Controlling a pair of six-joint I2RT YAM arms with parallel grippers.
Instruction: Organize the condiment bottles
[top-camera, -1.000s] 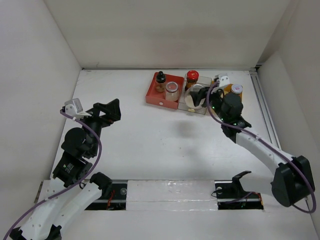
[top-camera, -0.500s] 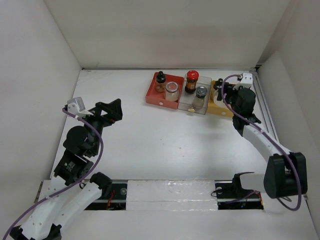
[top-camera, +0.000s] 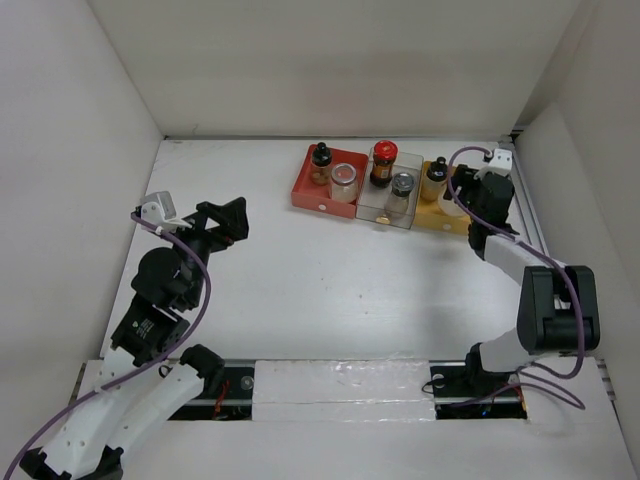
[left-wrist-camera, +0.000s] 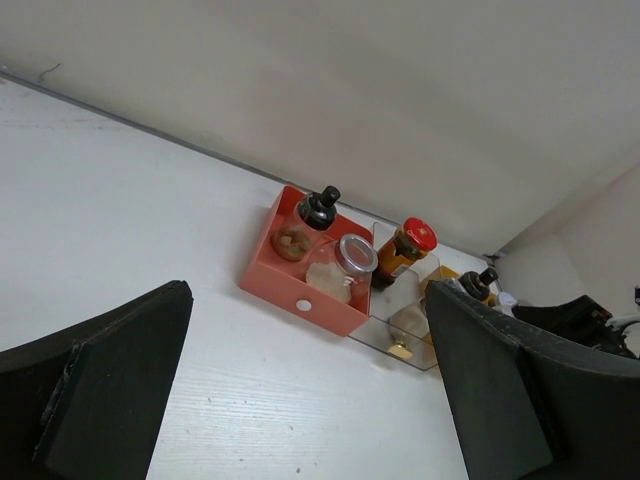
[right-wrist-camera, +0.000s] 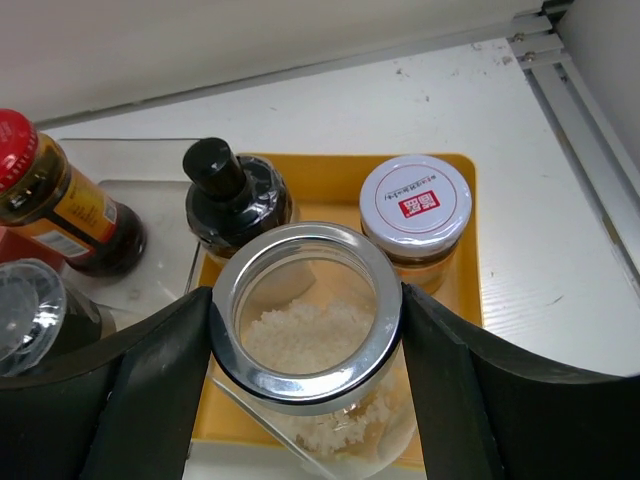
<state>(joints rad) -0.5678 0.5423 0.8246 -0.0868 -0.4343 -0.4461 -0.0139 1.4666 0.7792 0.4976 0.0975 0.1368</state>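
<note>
My right gripper (right-wrist-camera: 305, 300) is shut on a clear jar with a silver ring lid and white grains (right-wrist-camera: 300, 350), over the front of the yellow tray (right-wrist-camera: 330, 180). I cannot tell whether the jar rests on the tray. Behind it in that tray stand a black-capped bottle (right-wrist-camera: 232, 195) and a white-lidded jar (right-wrist-camera: 415, 205). In the top view the right gripper (top-camera: 465, 200) partly hides the held jar. The clear tray (top-camera: 378, 208) holds a red-capped bottle (top-camera: 383, 163) and a grey-lidded jar (top-camera: 402, 190). The red tray (top-camera: 312, 195) holds a black-capped bottle (top-camera: 320, 163) and a silver-lidded jar (top-camera: 344, 180). My left gripper (top-camera: 225, 222) is open and empty.
The three trays stand in a row near the back wall. A metal rail (top-camera: 530, 220) runs along the table's right edge, close to the yellow tray. The side walls enclose the table. In the left wrist view the red tray (left-wrist-camera: 300, 295) lies ahead of the open fingers.
My right gripper has swung right from over the clear tray to over the yellow tray, uncovering the grey-lidded jar there and covering the white-lidded jar. The left arm has barely shifted.
</note>
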